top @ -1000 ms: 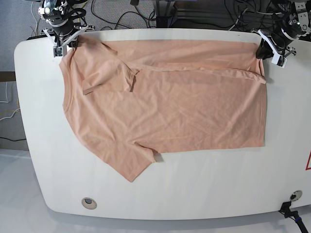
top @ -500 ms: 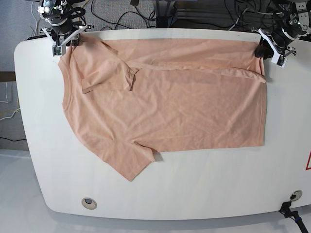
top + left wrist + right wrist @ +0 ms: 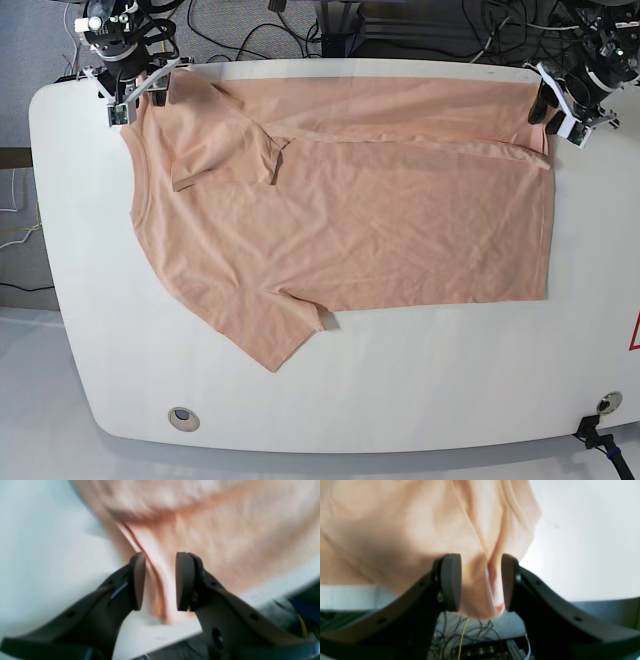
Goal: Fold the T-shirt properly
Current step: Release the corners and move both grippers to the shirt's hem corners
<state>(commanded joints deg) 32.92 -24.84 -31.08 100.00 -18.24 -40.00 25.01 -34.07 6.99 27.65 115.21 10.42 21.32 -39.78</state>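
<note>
White rounded table [image 3: 420, 390], glossy top, two round grommet holes near the front edge: one left [image 3: 182, 418], one right [image 3: 608, 402]. Grey floor [image 3: 30, 40] around it. Black cables [image 3: 250, 30] tangled behind the far edge. Dark equipment base [image 3: 400, 25] far centre. Even, bright overhead light.

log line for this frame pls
phase: fold | T-shirt: flat on table | left gripper: open, astride hem corner | right gripper: open, astride shoulder edge
</note>
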